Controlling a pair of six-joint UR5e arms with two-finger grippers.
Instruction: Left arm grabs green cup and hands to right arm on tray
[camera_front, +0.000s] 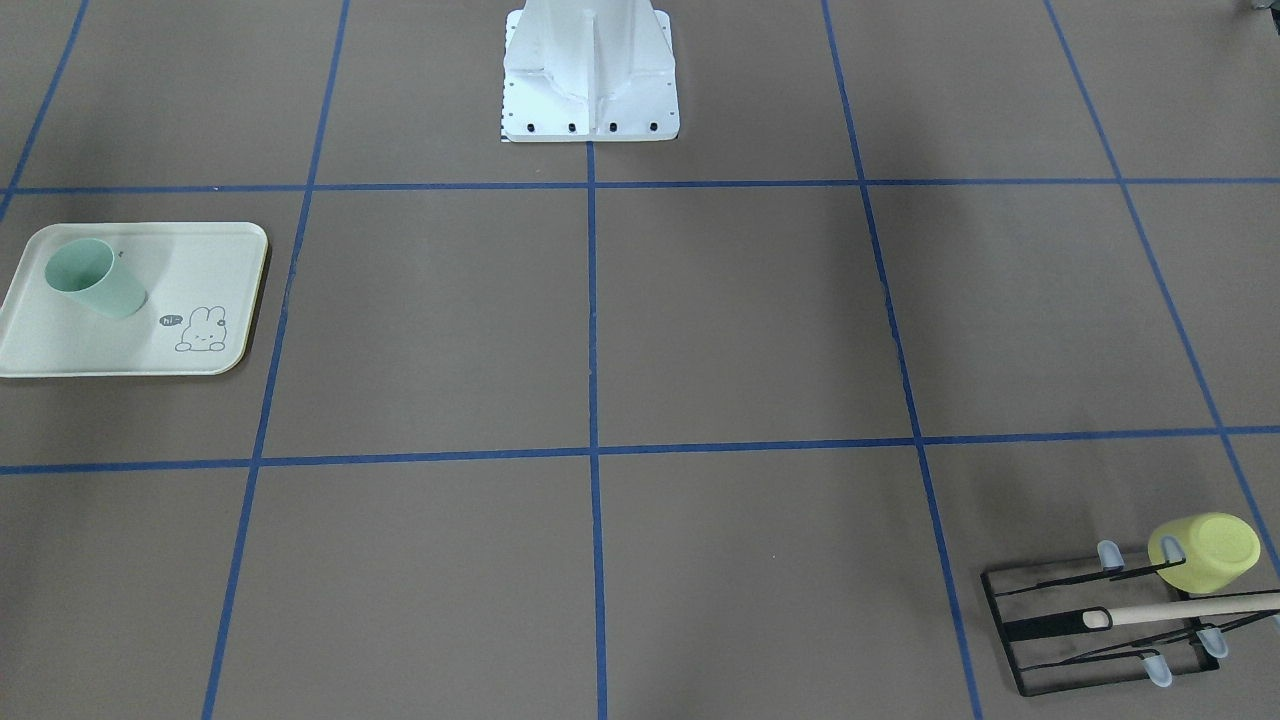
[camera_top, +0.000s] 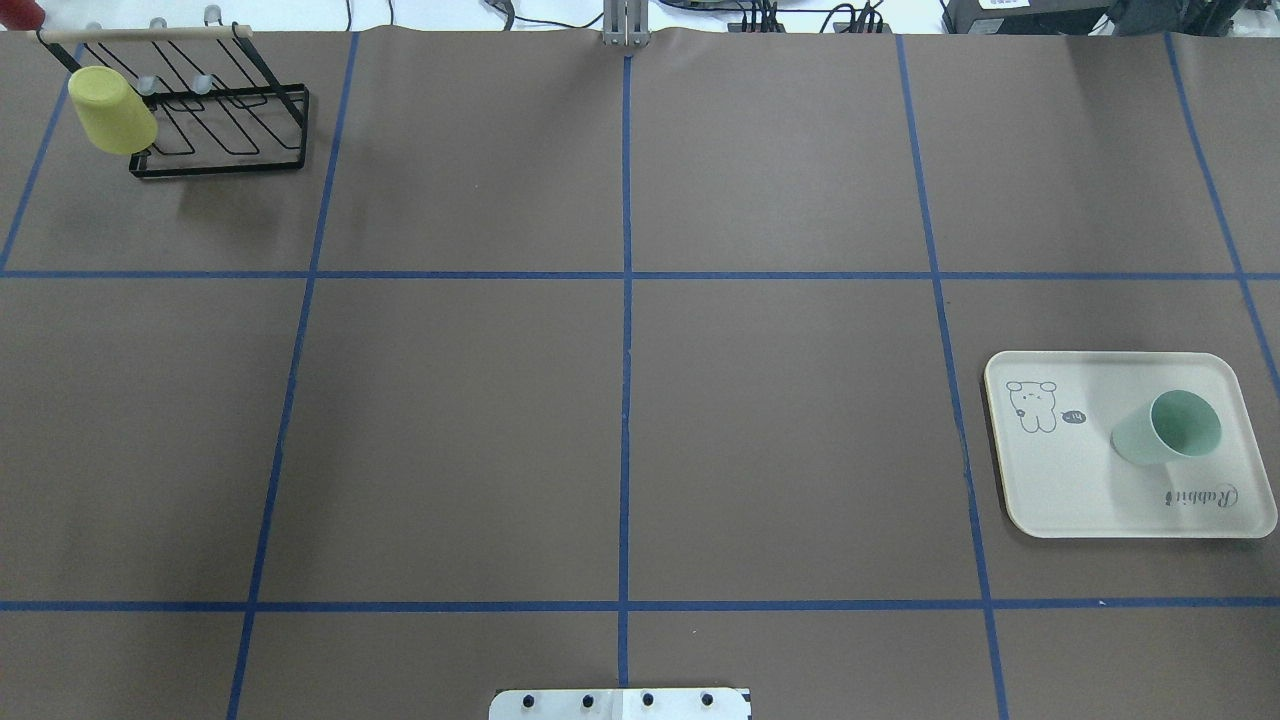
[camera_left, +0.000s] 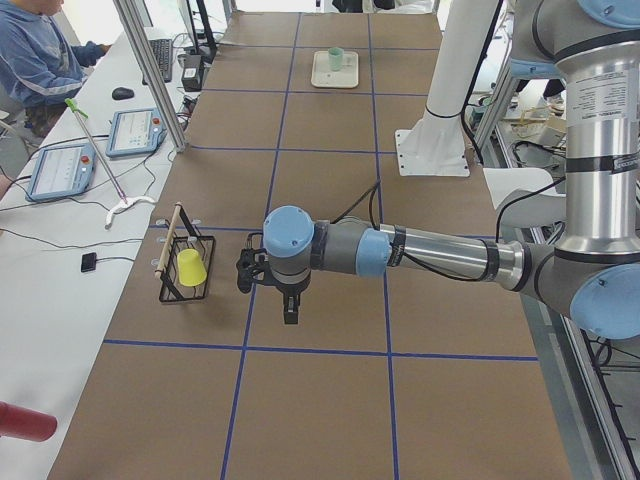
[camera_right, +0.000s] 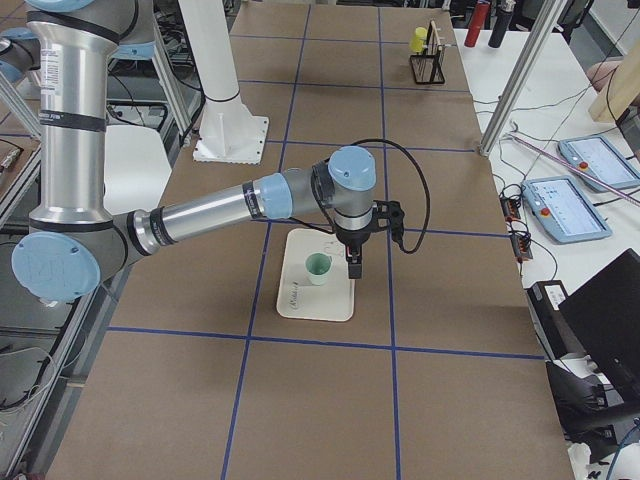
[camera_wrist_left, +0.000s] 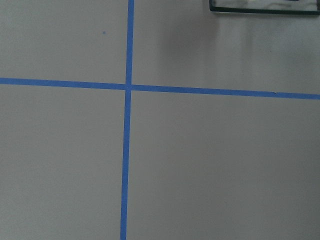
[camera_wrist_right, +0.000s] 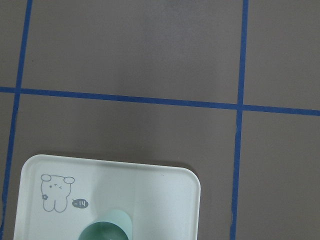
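The pale green cup (camera_front: 95, 278) (camera_top: 1170, 428) (camera_right: 318, 267) stands upright, mouth up, on the cream tray (camera_front: 130, 350) (camera_top: 1080, 490) (camera_right: 300, 300). The right wrist view shows the cup's rim (camera_wrist_right: 105, 230) at its bottom edge, on the tray (camera_wrist_right: 150, 200). My right gripper (camera_right: 353, 270) hangs just beside the cup, above the tray's edge; whether it is open or shut I cannot tell. My left gripper (camera_left: 290, 312) hovers over bare table near the wire rack, far from the cup; I cannot tell its state either. Neither gripper shows in the overhead or front-facing views.
A black wire rack (camera_top: 220, 130) (camera_front: 1100, 630) with a wooden bar carries a yellow-green mug (camera_top: 112, 110) (camera_front: 1205, 553) at the table's far left corner. The white robot base (camera_front: 590, 80) stands mid-table at the robot's edge. A seated person (camera_left: 40, 60) and control tablets are beside the table.
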